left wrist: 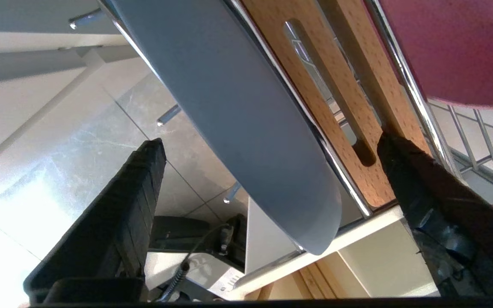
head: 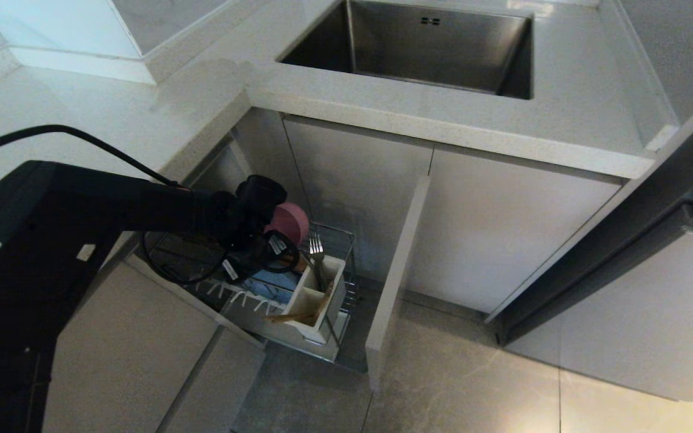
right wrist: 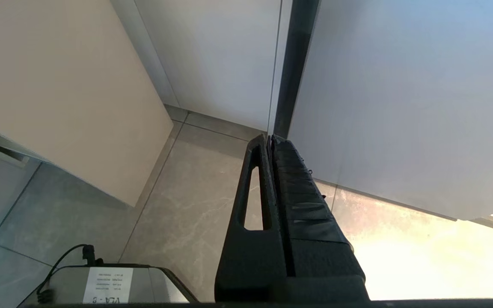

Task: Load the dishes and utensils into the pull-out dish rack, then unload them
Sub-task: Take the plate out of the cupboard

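Note:
The pull-out dish rack (head: 349,264) stands drawn out under the counter, its beige panel front (head: 397,270) edge-on. The pink bowl (head: 289,221) and the blue plate (head: 274,282) stand in it. The fork (head: 316,243) and the chopsticks (head: 298,314) sit in the white utensil box (head: 329,288); I cannot make out the spoon. My left arm (head: 142,210) reaches into the rack. My left gripper (left wrist: 271,143) is open, its fingers either side of the blue plate's rim (left wrist: 238,111), one fingertip (left wrist: 394,149) at the wooden strip (left wrist: 332,98). The pink bowl (left wrist: 456,47) is beside it. My right gripper (right wrist: 270,139) is shut and empty, low beside the cabinets.
The steel sink (head: 418,48) is set in the pale countertop (head: 443,129) above the rack. Closed cabinet doors (head: 503,228) flank the rack, and a grey tiled floor (head: 455,385) lies in front. My base (right wrist: 101,282) shows under the right arm.

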`<state>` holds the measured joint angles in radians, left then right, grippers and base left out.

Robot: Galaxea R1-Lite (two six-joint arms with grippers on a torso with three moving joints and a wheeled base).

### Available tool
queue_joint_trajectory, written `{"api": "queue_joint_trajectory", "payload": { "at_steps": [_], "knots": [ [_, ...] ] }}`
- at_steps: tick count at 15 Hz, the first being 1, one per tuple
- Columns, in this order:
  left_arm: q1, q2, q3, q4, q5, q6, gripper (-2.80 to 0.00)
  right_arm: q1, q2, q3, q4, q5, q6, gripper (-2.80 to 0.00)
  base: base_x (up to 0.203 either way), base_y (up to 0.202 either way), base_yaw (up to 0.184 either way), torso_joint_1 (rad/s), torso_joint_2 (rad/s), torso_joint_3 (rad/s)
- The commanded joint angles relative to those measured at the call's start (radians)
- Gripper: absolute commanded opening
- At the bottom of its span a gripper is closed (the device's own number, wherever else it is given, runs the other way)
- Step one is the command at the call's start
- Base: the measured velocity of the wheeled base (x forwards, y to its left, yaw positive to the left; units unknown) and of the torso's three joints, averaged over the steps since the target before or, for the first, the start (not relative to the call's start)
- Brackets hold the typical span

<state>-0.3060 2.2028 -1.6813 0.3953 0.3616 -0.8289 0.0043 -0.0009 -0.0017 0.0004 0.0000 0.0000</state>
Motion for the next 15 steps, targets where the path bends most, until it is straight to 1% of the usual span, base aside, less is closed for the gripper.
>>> {"api": "queue_joint_trajectory", "payload": {
  "at_steps": [1, 10, 15],
  "knots": [
    [0.001, 0.000, -0.003, 0.004, 0.003, -0.006, -2.80, 0.000, 0.001, 0.000, 0.000, 0.000, 0.000, -2.80, 0.000, 0.000, 0.000, 0.000, 0.00, 0.000],
    [0.001, -0.010, -0.003, 0.005, 0.010, -0.006, -2.80, 0.000, 0.001, 0.000, 0.000, 0.000, 0.000, -2.80, 0.000, 0.000, 0.000, 0.000, 0.00, 0.000],
    [-0.007, -0.075, 0.000, 0.007, 0.008, -0.006, -2.80, 0.000, 0.001, 0.000, 0.000, 0.000, 0.000, -2.80, 0.000, 0.000, 0.000, 0.000, 0.00, 0.000]
  ]
}}
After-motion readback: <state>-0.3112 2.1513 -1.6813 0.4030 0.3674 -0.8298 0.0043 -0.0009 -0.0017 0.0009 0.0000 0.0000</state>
